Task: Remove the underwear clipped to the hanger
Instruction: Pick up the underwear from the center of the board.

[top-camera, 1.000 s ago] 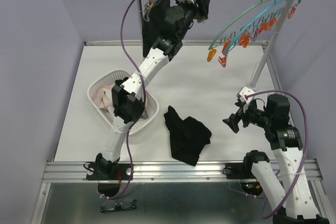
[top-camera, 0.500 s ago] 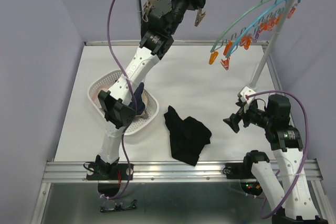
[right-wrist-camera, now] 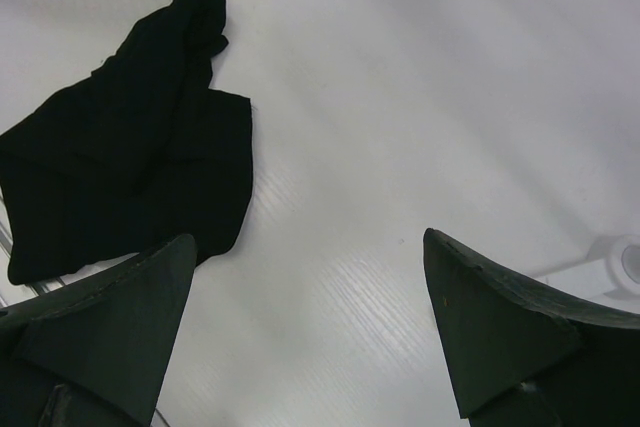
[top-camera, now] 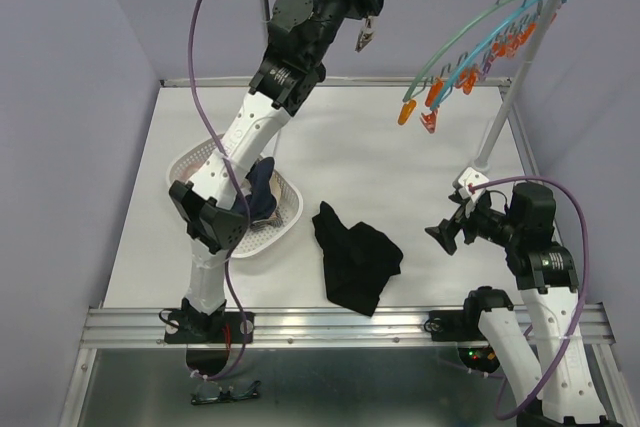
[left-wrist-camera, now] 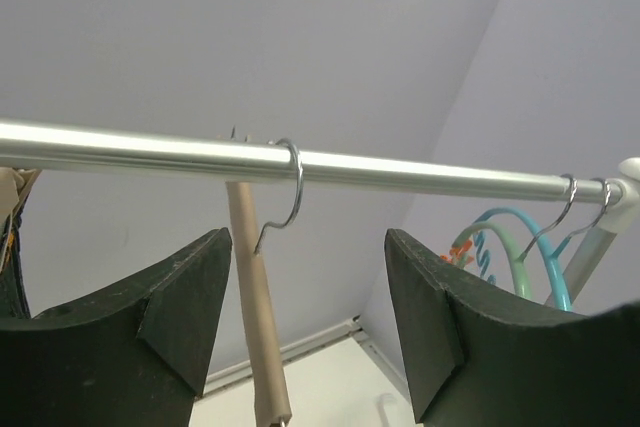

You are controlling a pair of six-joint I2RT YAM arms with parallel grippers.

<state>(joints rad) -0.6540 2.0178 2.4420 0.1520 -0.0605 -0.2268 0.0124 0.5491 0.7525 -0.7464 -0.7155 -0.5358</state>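
1. Vs a second ago: seeing the left gripper lifted from beside a dark hanging cloth up to the shiny metal rail. Fingers spread, pinching nothing.
2. Still finding that dark cloth at the rail's left end. Finding also a dark navy cloth piece lying in the white plastic mesh basket, partly behind the left arm.
3. Framed between the left fingers in the wrist view: only the rail, a wire hook looped over it, and the pale wooden hanger stem hanging below.
4. Same as before: right gripper parked low over the white table, fingers spread wide, holding nothing.
5. Same as before: crumpled black cloth shorts lying on the table between basket and right gripper, touching neither.
6. Further right on the rail: curved teal and green plastic hanger, small orange clips dangling from it.
7. Lettering: too small to read in any view.
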